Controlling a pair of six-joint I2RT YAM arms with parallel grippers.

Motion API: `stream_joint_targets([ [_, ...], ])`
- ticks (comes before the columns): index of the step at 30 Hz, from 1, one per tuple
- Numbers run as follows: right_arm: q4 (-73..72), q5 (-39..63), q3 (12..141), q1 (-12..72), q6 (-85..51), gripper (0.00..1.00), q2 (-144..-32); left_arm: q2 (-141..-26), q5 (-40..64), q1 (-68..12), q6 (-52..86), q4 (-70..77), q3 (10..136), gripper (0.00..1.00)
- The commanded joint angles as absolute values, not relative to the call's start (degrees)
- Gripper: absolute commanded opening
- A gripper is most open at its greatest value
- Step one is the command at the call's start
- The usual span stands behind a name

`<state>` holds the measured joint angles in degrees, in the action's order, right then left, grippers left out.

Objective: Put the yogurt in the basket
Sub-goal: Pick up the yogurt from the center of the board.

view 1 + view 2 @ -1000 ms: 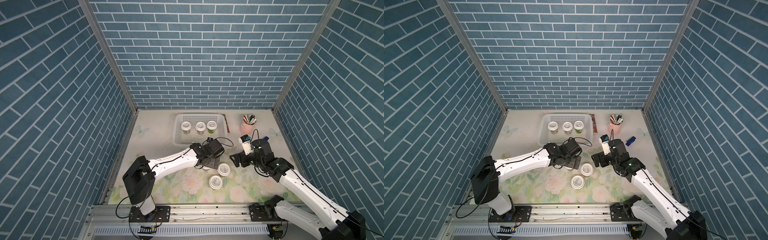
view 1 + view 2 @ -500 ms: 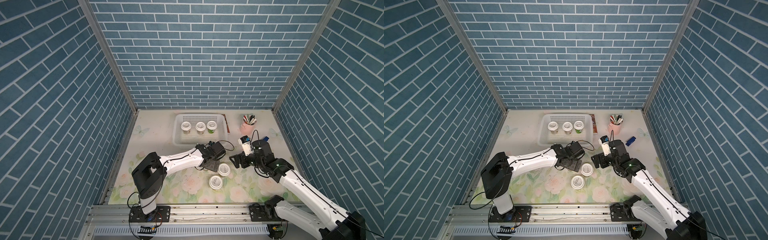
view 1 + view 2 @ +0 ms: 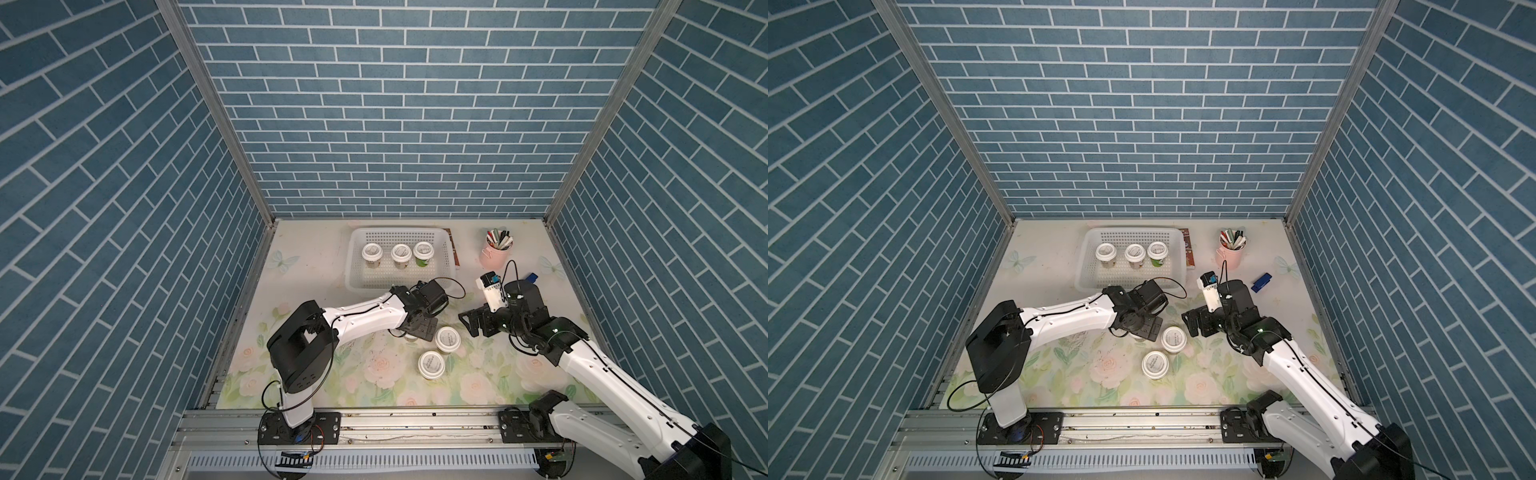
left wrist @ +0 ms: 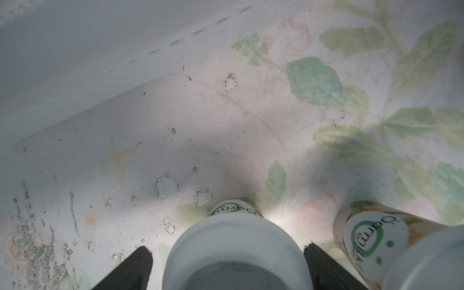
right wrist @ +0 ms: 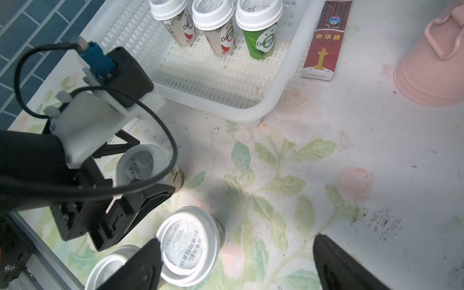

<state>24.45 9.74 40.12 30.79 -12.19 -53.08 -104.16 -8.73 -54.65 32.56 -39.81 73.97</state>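
Note:
The white basket [image 3: 352,266] [image 3: 1082,266] [image 5: 251,113] stands at the back and holds three yogurt cups [image 3: 401,252] [image 5: 213,12] in a row. Three more yogurt cups stand on the flowered table. My left gripper [image 3: 417,328] [image 4: 227,247] is open and straddles one of them [image 4: 236,251] [image 5: 140,163], a finger on either side of its white lid. My right gripper [image 3: 473,326] [image 5: 234,241] is open just right of a second cup [image 3: 447,337] [image 5: 188,246], whose lid lies beside one finger [image 5: 140,266]. The third cup [image 3: 431,362] stands nearer the front.
A pink cup of pens [image 3: 496,253] stands at the back right. A red carton [image 3: 454,249] [image 5: 324,42] lies along the basket's right side. A small blue object [image 3: 1261,281] lies right of my right arm. Brick walls close in three sides.
My left arm's elbow has swung to the right and its gripper has settled lower around the cup. The right arm and the other cups have stayed put.

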Motion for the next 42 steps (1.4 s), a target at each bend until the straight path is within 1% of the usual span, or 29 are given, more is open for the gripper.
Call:
stream_joint_targets([
  [1,23.98,10.32,39.59,30.59,-11.95,0.97,-52.59,-104.85,-8.17,-54.36,31.82,-39.64,73.85,0.97],
  [7,23.82,10.38,39.46,30.57,-11.95,0.97,-52.74,-104.77,-7.79,-54.38,31.89,-40.07,73.20,0.92],
  [17,23.68,10.48,39.20,30.54,-11.95,0.97,-52.60,-104.81,-7.65,-54.40,31.99,-40.35,71.73,0.90],
  [27,23.68,10.46,39.18,30.57,-11.95,0.97,-52.41,-104.43,-7.78,-54.34,32.06,-40.32,72.20,0.80],
  [42,23.51,10.81,39.02,30.59,-12.04,0.97,-52.52,-100.43,-9.44,-54.40,32.38,-43.94,74.49,0.78],
])
